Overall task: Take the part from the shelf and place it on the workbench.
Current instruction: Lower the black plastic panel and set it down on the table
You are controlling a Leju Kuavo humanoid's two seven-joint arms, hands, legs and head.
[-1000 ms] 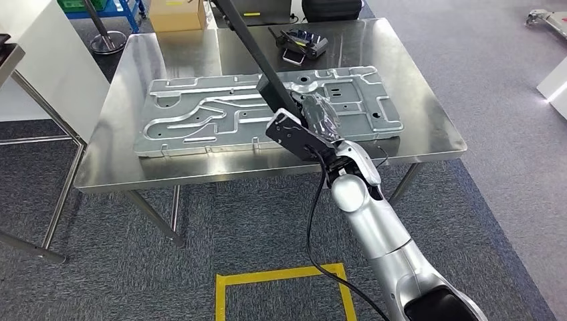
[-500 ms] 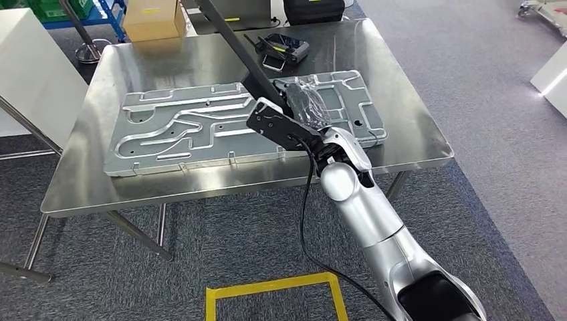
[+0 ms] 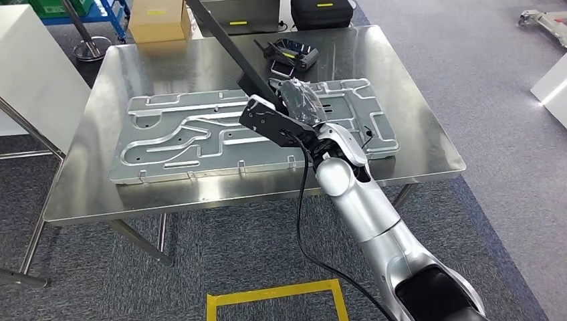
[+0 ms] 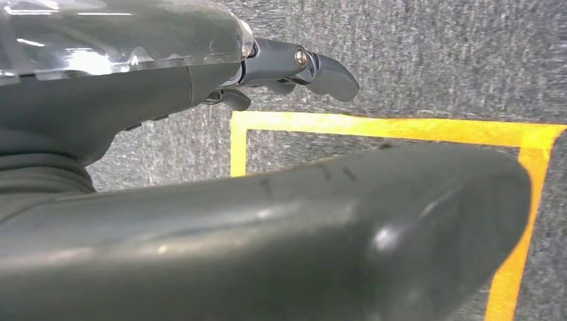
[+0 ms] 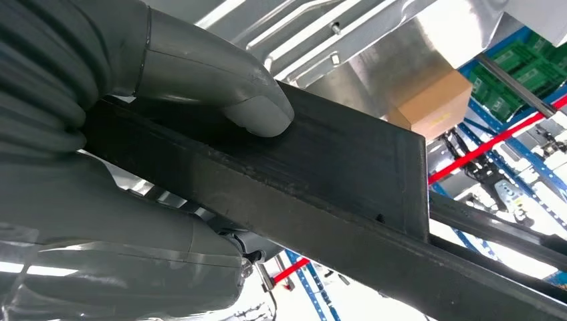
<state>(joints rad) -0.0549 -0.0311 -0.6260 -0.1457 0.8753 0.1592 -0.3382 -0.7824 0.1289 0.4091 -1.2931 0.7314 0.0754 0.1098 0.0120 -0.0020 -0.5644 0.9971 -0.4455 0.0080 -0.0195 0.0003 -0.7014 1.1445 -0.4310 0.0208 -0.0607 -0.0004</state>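
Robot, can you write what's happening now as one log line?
right hand grips black bar | over metal plate on workbench | not released

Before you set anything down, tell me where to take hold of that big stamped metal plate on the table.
Grip the stamped metal plate at its near long edge, coming from the table's front: it lies flat, and that edge sits closest to the table's rim, so fingers can likely hook under it.

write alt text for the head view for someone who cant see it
The robot's right hand holds a long black bar above a large stamped metal panel lying flat on a steel workbench. A handheld controller sits at the bench's far edge, a cardboard box beyond, yellow floor tape below.
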